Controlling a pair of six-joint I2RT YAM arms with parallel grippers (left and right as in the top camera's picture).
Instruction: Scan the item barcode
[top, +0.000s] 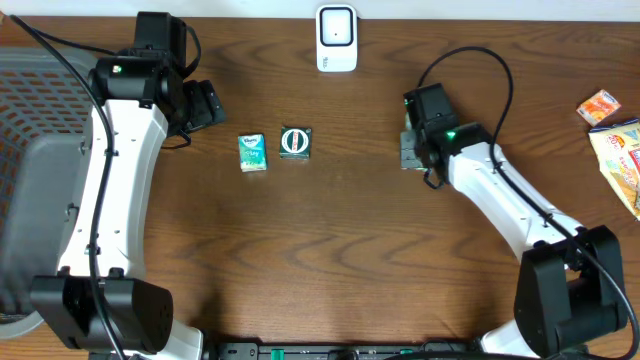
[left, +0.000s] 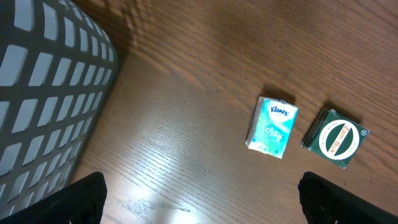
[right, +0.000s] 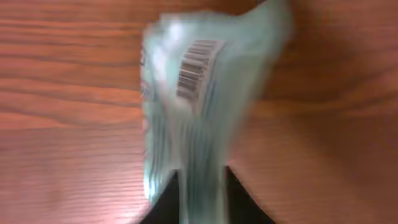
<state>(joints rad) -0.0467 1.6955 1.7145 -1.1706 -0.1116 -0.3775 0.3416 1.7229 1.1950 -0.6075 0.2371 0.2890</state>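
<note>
My left jaws stand wide and empty beside the basket (top: 40, 100), out of the way of the work, I judge. The tissue pack (left: 272, 127) and green box (left: 336, 138) lie flat on the counter (top: 330, 250), just beside each other. The scanner (top: 336, 38) stands at the far edge. My right jaws, narrow, pinch the pale green packet (right: 199, 112) by one edge, leaving its barcode (right: 194, 65) exposed. It is well short of the scanner, and blur hides how firm the grip is.
</note>
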